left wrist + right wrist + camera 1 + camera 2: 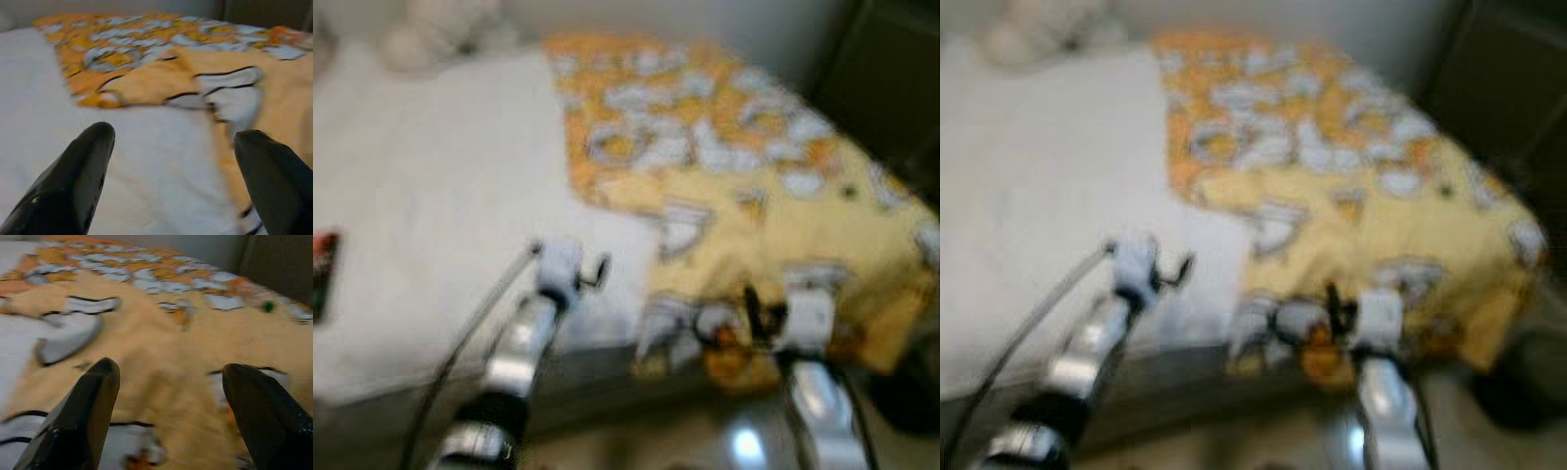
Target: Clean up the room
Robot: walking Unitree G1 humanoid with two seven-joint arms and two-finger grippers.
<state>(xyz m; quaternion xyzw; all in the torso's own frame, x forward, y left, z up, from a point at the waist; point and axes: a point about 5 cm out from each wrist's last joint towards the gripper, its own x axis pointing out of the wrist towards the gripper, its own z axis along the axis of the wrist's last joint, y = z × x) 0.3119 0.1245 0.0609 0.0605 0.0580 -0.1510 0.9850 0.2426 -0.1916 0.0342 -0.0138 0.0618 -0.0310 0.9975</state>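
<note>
Left gripper (171,161) open, fingers spread wide, above the white sheet (421,215) near the bed's near edge, just left of the blanket (754,196). Right gripper (168,401) open too, fingers apart over the blanket's near end, where the yellow cloth hangs over the bed edge. Blanket yellow and orange with white patches, crumpled, covering the right half of the bed from far to near. Small dark object (323,269) lying on the sheet at far left. Head views blurred.
</note>
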